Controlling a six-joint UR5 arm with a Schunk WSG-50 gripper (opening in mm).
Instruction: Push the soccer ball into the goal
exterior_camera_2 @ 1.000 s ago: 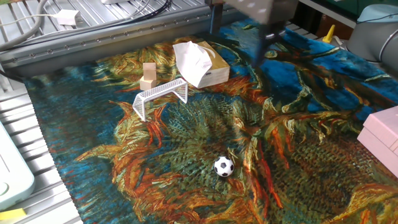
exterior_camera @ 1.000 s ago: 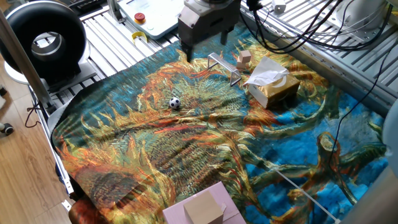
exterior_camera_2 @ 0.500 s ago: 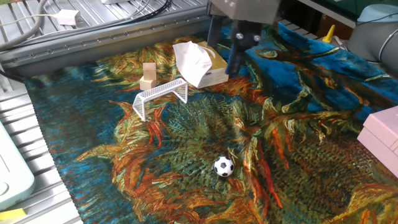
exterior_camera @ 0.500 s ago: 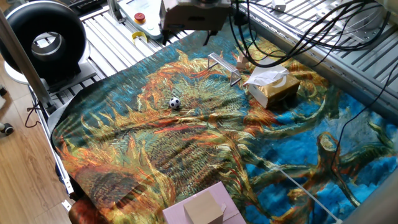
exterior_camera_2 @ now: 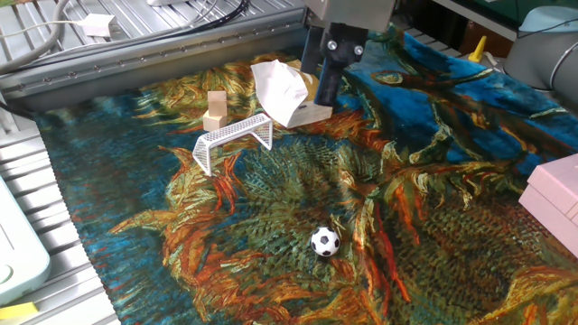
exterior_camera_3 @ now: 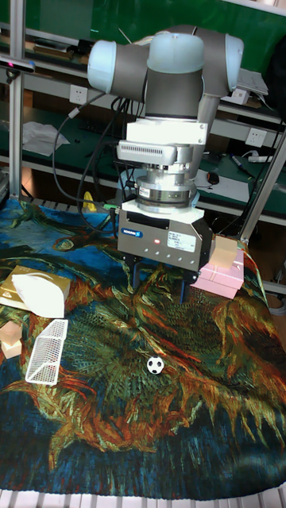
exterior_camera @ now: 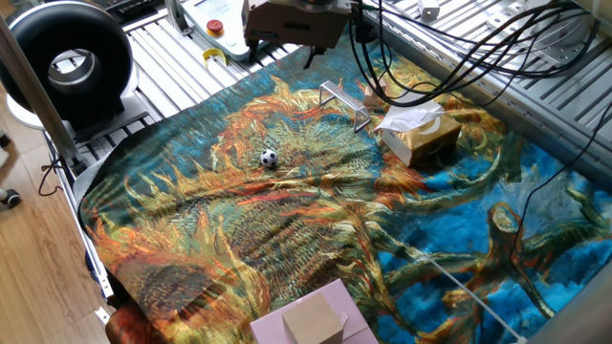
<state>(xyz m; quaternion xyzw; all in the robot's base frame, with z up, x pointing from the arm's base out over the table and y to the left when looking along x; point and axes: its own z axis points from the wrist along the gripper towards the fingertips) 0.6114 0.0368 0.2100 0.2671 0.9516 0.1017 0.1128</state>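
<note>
Soccer ball (exterior_camera_2: 325, 241) sits alone on the painted sunflower-pattern cloth (exterior_camera_2: 452, 226), well apart from everything, nothing touching it. Goal (exterior_camera_2: 233, 141) stands further along the cloth, mouth turned roughly toward the ball, with a small wooden block (exterior_camera_2: 216, 110) just behind it and a tan tissue box (exterior_camera_2: 291, 94) near one side. Gripper (exterior_camera_3: 161, 287) hangs above the cloth, clear of the ball; in the tall fixed view the two fingers stand spread with a wide gap and nothing between them, so it is parted and empty. Judgement on handling: the ball looks tiny, light and hard-skinned, free to roll at the slightest touch; the cloth has wrinkles and a woven texture that may slow it or bend its path. No grasp is called for. Contact should likely come low on the side of the ball facing away from the goal, with a fingertip or the flat of a finger, and gently, since a glancing push would send it wide of the narrow frame or toward the tissue box.
</note>
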